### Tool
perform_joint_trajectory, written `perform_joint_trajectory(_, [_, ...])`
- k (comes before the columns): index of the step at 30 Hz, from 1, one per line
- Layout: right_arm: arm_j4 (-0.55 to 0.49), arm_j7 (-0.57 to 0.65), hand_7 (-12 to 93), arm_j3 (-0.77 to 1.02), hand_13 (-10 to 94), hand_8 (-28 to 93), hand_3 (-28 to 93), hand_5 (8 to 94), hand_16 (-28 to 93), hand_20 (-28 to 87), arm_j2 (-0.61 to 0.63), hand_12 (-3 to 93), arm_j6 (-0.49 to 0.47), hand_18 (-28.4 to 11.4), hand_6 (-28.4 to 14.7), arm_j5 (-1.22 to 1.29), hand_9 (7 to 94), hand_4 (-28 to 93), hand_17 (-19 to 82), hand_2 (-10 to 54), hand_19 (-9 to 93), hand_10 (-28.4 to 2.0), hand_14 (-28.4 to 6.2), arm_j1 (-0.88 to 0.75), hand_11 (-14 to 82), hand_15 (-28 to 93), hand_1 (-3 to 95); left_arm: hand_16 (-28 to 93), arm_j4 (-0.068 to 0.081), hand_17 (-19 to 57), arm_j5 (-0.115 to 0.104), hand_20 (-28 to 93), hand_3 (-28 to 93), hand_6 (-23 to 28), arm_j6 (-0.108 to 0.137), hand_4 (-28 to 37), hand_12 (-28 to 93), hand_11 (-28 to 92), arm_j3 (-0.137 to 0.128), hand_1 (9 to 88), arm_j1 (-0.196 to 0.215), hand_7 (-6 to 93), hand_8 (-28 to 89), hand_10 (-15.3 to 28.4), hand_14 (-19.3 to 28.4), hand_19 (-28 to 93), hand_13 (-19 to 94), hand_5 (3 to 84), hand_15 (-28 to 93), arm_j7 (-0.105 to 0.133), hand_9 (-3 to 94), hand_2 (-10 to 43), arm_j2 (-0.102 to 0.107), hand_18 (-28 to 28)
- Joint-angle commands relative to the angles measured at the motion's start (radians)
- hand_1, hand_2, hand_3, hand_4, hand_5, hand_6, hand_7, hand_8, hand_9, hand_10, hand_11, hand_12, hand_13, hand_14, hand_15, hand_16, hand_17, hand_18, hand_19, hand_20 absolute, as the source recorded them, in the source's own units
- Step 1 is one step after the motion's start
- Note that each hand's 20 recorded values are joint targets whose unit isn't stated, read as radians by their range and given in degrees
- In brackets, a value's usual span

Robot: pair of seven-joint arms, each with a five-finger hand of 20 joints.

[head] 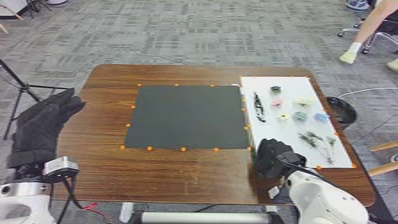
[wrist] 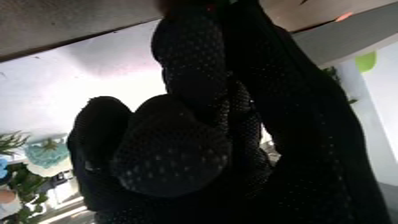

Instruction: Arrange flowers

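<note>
Black-gloved right hand [head: 274,154] at the near left corner of the white sheet [head: 282,131]

The right hand overlaps that corner in the head view; whether it is spread, pressed together or pinching something, I cannot tell, nor whether it touches the sheet. Just beyond it on the sheet lie the green stems [head: 313,142], leafy ends pointing away from the robot. Farther up, the flower heads sit apart from one another in loose rows: a pale yellow one [head: 284,117], a teal one [head: 299,116] and a blue one [head: 321,117] side by side, then a pink one [head: 276,102] and a cream one [head: 304,101], with a small dark item [head: 275,89] beyond them. A long black-patterned piece [head: 259,108] lies along the sheet's left side.

Left of the sheet, near the middle of the brown wooden table [head: 182,172], is a dark square mat [head: 185,115]. Small orange markers [head: 183,149] dot its edges, and more run round the sheet.

At the table's left side is the left hand [head: 43,122], its fingers extended forward and relaxed, well apart from the flowers. Past the right edge of the table stands a black bin [head: 348,116]; a black tripod [head: 19,95] stands off to the left.
</note>
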Motion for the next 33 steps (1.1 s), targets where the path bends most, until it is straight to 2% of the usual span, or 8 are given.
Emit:
perform_joint_trajectory(1, [0.008,-0.002,29,0.046,94,27,54,78.7,24,45,-0.002,30.7,0.068,-11.7,-3.2,0.034,92.9,5,67,-9.5,93,-10.2,0.4,0.039,34.9,62,58.0,0,0.002,6.9,0.0,21,67,4.9,-0.005,-17.8,12,20,0.002,32.3,-0.001,11.3,-6,15.1,19.4,13,37,49.7,24,-0.003,47.7,-4.0,0.003,13.3])
perform_joint_trajectory(15, [-0.016,-0.013,30,0.077,94,27,55,78.3,24,46,-0.003,30.0,0.128,-11.7,-3.3,0.072,92.8,5,68,-9.5,93,-10.2,0.3,0.082,36.0,63,57.6,0,0.009,7.0,0.0,21,66,4.9,-0.005,-17.8,12,20,0.002,32.4,-0.012,11.3,-6,15.2,19.4,13,37,49.8,24,0.004,47.8,-4.0,0.01,13.4])
perform_joint_trajectory(20, [-0.01,-0.005,31,0.048,94,27,55,78.4,24,46,-0.013,30.1,0.147,-11.8,-3.4,0.18,92.8,5,68,-9.5,93,-10.2,0.4,0.152,36.1,63,57.5,0,0.03,7.0,-0.018,21,66,4.9,0.006,-17.8,12,21,0.007,32.4,-0.011,11.3,-6,15.1,19.4,13,37,49.8,24,0.0,47.7,-4.0,0.037,13.4])
perform_joint_trajectory(24, [0.013,0.002,31,-0.021,94,27,56,78.4,24,46,-0.023,29.9,0.159,-11.8,-3.4,0.256,92.9,5,68,-9.5,93,-10.3,0.3,0.259,36.1,63,57.5,0,0.069,7.0,-0.035,21,67,4.9,0.031,-17.8,12,20,0.008,32.3,-0.026,11.4,-6,15.1,19.4,13,37,49.7,24,0.008,47.8,-4.1,0.094,13.4])
perform_joint_trajectory(26, [0.031,0.014,31,-0.063,94,27,56,78.4,23,46,-0.028,29.8,0.16,-11.8,-3.4,0.319,92.9,5,68,-9.5,93,-10.3,0.3,0.325,36.1,63,57.5,0,0.099,7.0,-0.043,21,66,4.9,0.042,-18.5,12,20,0.009,31.1,-0.042,11.3,-6,15.2,19.4,13,37,49.8,24,0.01,47.8,-3.0,0.137,13.4])
perform_joint_trajectory(29, [0.059,0.023,31,-0.128,94,27,55,78.5,23,46,-0.041,29.5,0.16,-11.8,-3.5,0.377,93.0,5,68,-9.5,93,-10.2,0.3,0.416,36.2,63,57.6,0,0.154,7.0,-0.044,20,67,4.8,0.059,-19.9,12,20,0.012,29.4,-0.087,11.5,-6,15.2,19.5,13,37,50.1,24,0.01,47.9,-1.8,0.195,13.3])
perform_joint_trajectory(31, [0.087,0.024,31,-0.18,94,27,55,78.6,23,46,-0.057,29.5,0.159,-11.8,-3.5,0.393,93.0,5,68,-9.5,93,-10.2,0.3,0.484,36.3,63,57.6,0,0.189,7.1,-0.051,20,67,4.8,0.091,-21.6,12,20,0.02,28.3,-0.112,11.8,-6,15.2,19.4,13,38,50.3,24,0.019,48.1,-0.4,0.23,13.2])
perform_joint_trajectory(33, [0.115,0.026,31,-0.231,94,27,55,78.6,23,46,-0.079,29.5,0.153,-11.9,-3.5,0.415,93.1,5,68,-9.5,93,-10.3,0.3,0.545,36.3,63,57.7,0,0.233,7.1,-0.048,20,68,4.6,0.099,-23.9,12,20,0.022,27.5,-0.141,12.1,-7,15.1,19.3,12,38,50.5,24,0.023,48.2,0.5,0.248,13.2])
